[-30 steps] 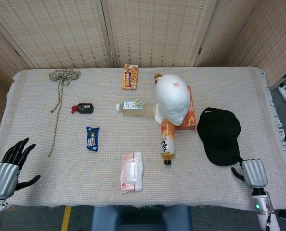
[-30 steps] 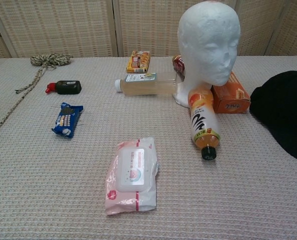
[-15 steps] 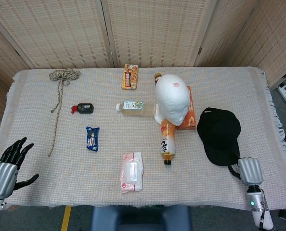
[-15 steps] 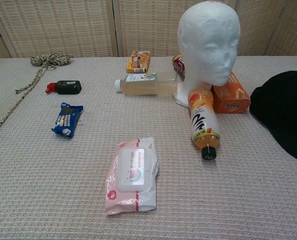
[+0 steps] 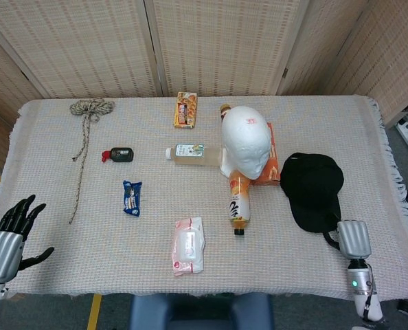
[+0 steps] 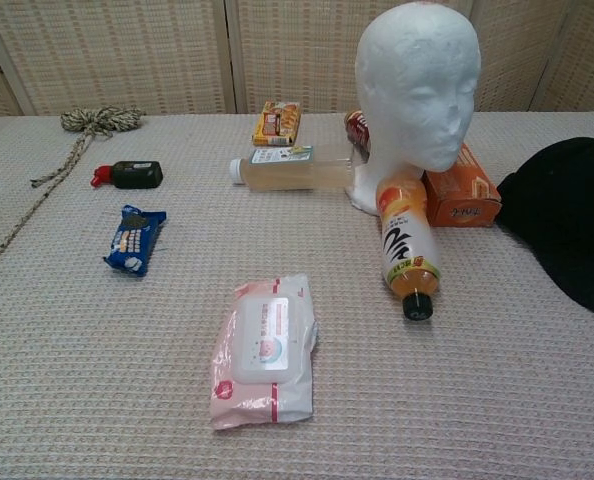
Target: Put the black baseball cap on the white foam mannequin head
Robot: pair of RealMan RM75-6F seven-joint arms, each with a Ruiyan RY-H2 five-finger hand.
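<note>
Cap (image 5: 312,189) flat near the table's (image 5: 53,165) right edge, beside the foam head (image 5: 246,137).
Left hand (image 5: 8,237) spread, empty; right hand's (image 5: 353,239) fingers hidden, can't tell.

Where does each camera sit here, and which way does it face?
Head view: high above the near table edge, looking down on the whole table; left hand and right hand show.
Chest view: low at the near edge, facing across the table; no hands show.
Shared: mannequin head, black cap, orange bottle.
</note>
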